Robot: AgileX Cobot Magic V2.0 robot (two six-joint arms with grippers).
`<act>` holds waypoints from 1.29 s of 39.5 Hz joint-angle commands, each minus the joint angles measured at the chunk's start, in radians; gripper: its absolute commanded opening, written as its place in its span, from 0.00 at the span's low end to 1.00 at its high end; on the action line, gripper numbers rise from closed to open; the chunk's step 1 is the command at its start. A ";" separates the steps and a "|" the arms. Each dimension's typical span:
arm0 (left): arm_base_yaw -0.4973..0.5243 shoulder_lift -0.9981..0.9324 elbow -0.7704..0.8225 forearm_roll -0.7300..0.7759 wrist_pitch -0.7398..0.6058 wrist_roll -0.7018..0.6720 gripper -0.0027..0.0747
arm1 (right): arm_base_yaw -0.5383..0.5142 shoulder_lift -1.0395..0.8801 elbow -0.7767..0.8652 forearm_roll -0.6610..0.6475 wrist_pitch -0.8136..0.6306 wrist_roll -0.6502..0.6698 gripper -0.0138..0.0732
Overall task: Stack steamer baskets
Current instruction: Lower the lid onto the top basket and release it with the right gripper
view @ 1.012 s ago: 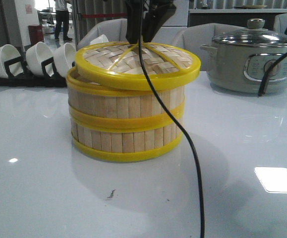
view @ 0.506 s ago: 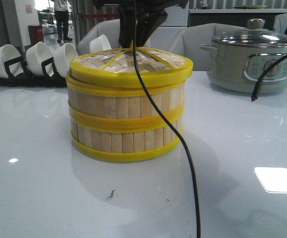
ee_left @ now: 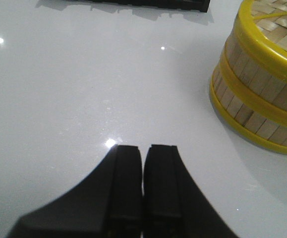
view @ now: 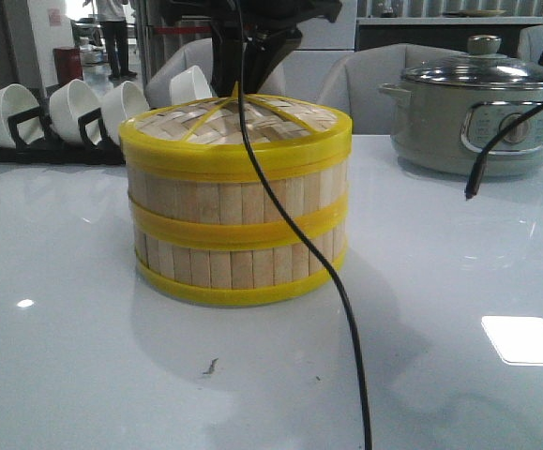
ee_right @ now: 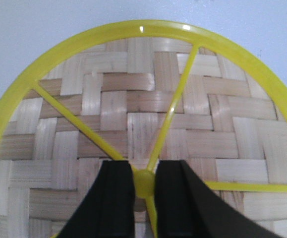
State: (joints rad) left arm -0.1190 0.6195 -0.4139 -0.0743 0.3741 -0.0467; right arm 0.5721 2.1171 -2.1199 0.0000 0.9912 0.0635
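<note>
the right gripper (ee_right: 143, 186) pinches the yellow hub of the lid (ee_right: 138, 124), which has dropped from tilted to level within 1 second and now sits flush on the 2 stacked steamer baskets (view: 238, 230) at table centre; stacking looks all but done. the lid lies directly under the fingertips. the left gripper (ee_left: 143, 151) is pressed together, empty, beside the stack.

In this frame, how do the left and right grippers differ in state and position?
The right gripper is shut on the lid, its fingers either side of the yellow centre knob; the left gripper is shut on nothing. The right gripper sits directly over the steamer baskets; the left gripper hangs over bare table beside the stack. Both have black fingers.
</note>
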 commanded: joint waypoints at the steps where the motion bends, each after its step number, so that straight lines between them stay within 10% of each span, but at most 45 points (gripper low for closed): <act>1: -0.001 -0.003 -0.030 -0.008 -0.084 -0.005 0.15 | 0.000 -0.066 -0.035 -0.008 -0.071 -0.012 0.20; 8: -0.001 -0.003 -0.030 -0.008 -0.084 -0.005 0.15 | 0.000 -0.066 -0.035 -0.008 -0.074 -0.012 0.24; 17: -0.001 -0.003 -0.030 -0.008 -0.084 -0.005 0.15 | 0.000 -0.079 -0.035 -0.008 -0.096 -0.012 0.62; 36: -0.001 -0.003 -0.030 -0.008 -0.084 -0.005 0.15 | -0.072 -0.251 0.038 -0.039 -0.185 -0.012 0.63; 51: -0.001 -0.003 -0.030 -0.008 -0.084 -0.005 0.15 | -0.344 -0.748 0.660 -0.039 -0.567 -0.012 0.63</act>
State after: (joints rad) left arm -0.1190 0.6195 -0.4139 -0.0743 0.3741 -0.0467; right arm 0.2833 1.5221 -1.5508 -0.0308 0.5878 0.0635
